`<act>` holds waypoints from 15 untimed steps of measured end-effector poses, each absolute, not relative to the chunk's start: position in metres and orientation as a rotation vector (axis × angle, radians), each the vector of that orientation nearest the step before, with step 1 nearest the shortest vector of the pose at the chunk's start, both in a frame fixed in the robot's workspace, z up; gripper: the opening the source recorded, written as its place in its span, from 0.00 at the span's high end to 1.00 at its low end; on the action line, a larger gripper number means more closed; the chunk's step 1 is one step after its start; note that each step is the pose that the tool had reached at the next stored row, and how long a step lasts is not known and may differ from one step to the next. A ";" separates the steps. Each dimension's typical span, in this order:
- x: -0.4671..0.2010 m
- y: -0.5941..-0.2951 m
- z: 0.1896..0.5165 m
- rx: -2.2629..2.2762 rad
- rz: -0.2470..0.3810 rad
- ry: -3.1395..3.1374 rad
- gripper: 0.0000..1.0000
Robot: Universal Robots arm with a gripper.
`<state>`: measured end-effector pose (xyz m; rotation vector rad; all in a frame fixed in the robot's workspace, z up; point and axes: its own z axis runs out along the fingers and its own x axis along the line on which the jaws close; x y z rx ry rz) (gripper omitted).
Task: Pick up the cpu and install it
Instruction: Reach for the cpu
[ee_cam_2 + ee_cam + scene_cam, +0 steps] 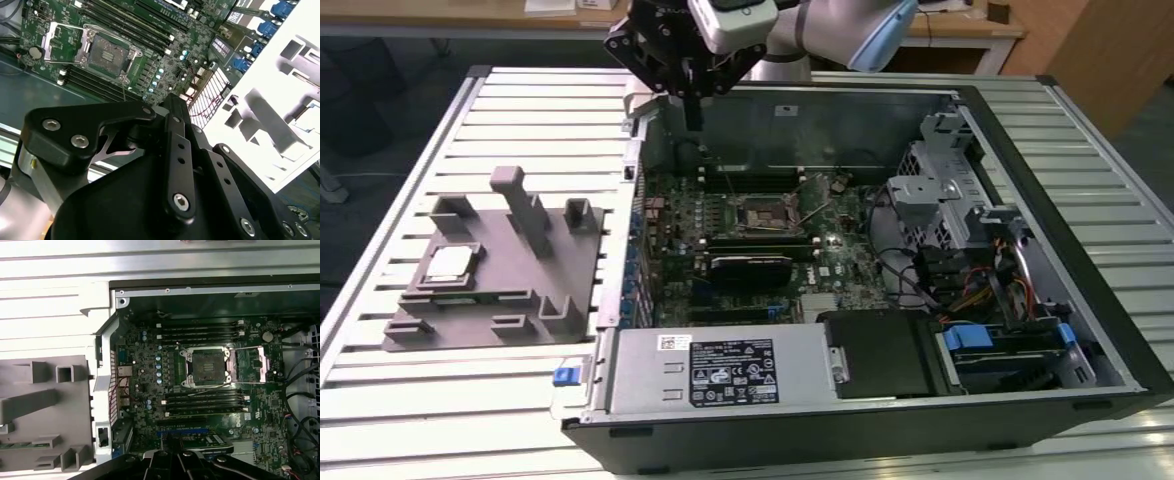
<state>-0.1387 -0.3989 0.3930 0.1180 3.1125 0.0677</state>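
The cpu point(450, 263), a small pale silvery square, lies flat in a recess of the grey fixture block point(520, 290) on the exterior view's left, outside the computer case. My gripper point(695, 124) hangs high over the case's back left corner, far from the cpu, fingers pointing down, shut and holding nothing. Its black linkage shows in both wrist views point(172, 100) point(167, 454). The motherboard's socket point(761, 212) point(107, 50) point(207, 365) stands open and bare, its metal cover point(252, 362) folded aside.
The open computer case point(1014, 120) lies on a slatted white table point(480, 400). A power supply point(720, 370) sits at its front, with drive cages and cables point(961, 260) on the exterior view's right. Upright posts point(520, 195) rise from the fixture block.
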 end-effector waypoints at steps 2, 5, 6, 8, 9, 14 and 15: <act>-0.140 -0.399 0.393 0.118 0.068 3.113 0.89; -0.142 -0.399 0.393 0.118 0.068 3.113 0.89; -0.142 -0.399 0.393 0.118 0.068 3.113 0.89; -0.143 -0.399 0.393 0.118 0.068 3.113 0.89; -0.144 -0.399 0.393 0.118 0.068 3.113 0.89; -0.146 -0.399 0.393 0.118 0.068 3.112 0.89; -0.147 -0.399 0.393 0.118 0.068 3.113 0.89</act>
